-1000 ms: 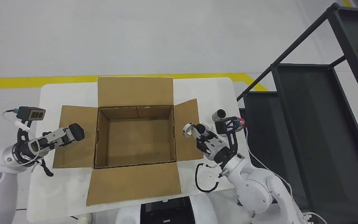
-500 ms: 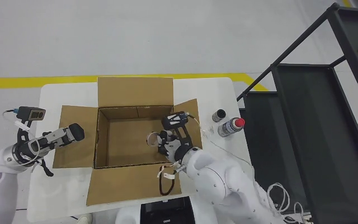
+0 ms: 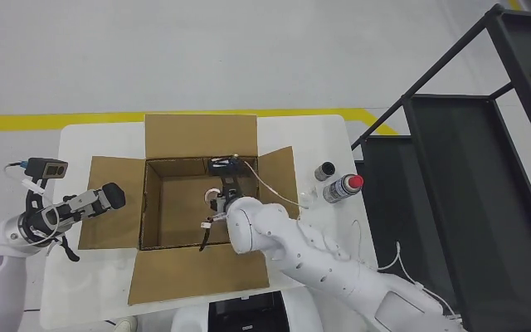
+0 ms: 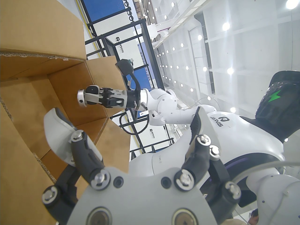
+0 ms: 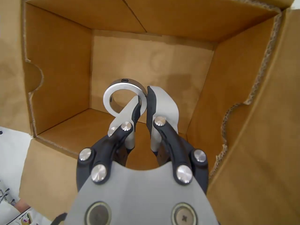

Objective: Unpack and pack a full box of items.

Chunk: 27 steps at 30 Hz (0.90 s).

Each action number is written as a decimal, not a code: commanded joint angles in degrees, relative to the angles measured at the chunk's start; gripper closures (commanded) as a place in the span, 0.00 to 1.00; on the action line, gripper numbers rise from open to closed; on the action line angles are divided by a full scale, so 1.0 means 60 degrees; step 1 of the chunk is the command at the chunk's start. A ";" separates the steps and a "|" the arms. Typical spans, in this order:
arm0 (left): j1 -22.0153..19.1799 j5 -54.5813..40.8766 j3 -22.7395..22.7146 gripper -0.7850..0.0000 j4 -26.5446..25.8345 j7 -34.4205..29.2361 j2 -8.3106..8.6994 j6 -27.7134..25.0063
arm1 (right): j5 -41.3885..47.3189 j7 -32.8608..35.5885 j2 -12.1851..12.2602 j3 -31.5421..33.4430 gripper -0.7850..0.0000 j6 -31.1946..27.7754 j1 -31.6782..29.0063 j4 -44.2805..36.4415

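1. Two grippers are seen at the cardboard box (image 3: 199, 135), whose four flaps are folded outward so that the opening is left free from above.
2. The right gripper (image 5: 143, 99) is held over the middle of the box interior, with its jaws drawn narrow and clamped on a metal ring (image 5: 124, 83).
3. The ring is pinched through its wall, one finger inside the bore and one outside. This hold is judged to suit a thin rim better than a span across the whole ring would.
4. The ring is kept clear of the box floor, which lies bare beneath it.
5. The left gripper (image 4: 126, 125) is placed over the left flap, its jaws spread wide with nothing between them. It is judged to be kept aside so that the other arm's path is not crossed. Whether the flap is touched cannot be told.
6. A red-capped spray can (image 3: 342, 188) and a small dark can (image 3: 324, 171) are stood upright, just beside each other, on the table (image 3: 99, 141) beyond the right flap. They are judged to be awaiting packing.
7. The packing step is judged to be in hand. If the ring were released from this height it might bounce or roll, so lowering it first would be called for.
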 commanded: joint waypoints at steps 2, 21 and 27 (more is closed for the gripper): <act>0.0000 0.0000 0.0000 0.00 0.0000 0.0000 0.0000 0.0000 | 0.0200 -0.0164 -0.0204 -0.0196 1.00 0.0182 0.0221 0.0729; 0.0000 0.0000 0.0000 0.00 0.0000 0.0000 0.0000 0.0000 | 0.1254 -0.0933 -0.1310 -0.0658 1.00 0.0768 0.1293 0.4007; 0.0000 0.0000 0.0000 0.00 0.0000 0.0000 0.0000 0.0000 | 0.1270 -0.0903 -0.1458 -0.0690 0.00 0.0794 0.1356 0.4285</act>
